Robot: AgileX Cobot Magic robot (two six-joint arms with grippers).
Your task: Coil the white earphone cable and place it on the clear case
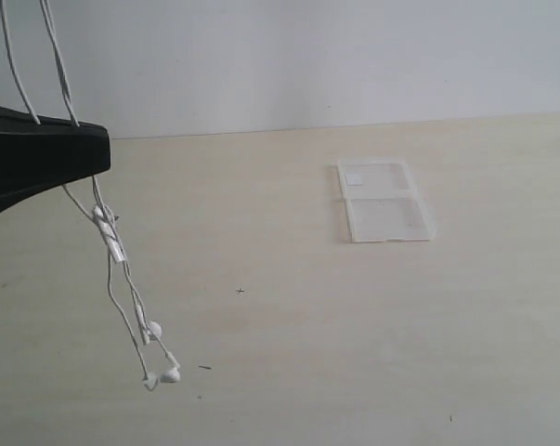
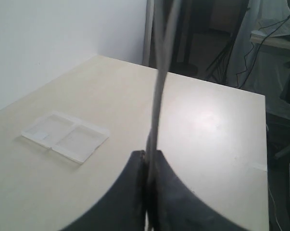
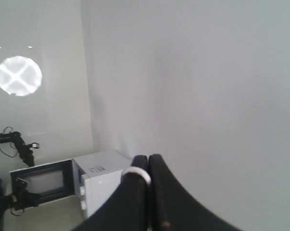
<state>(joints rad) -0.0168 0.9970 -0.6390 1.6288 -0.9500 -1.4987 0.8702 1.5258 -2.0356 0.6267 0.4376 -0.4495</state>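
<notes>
Two strands of white earphone cable pinched in left gripper, jaws together on it; strands rise out of view, earbuds hang low near table. Well right, clear case lies open, flat on table. Right gripper pressed together, white cable bit at tips.

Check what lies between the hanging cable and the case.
Only bare table, bar a tiny dark speck, between cable and case; the exterior view shows it.
</notes>
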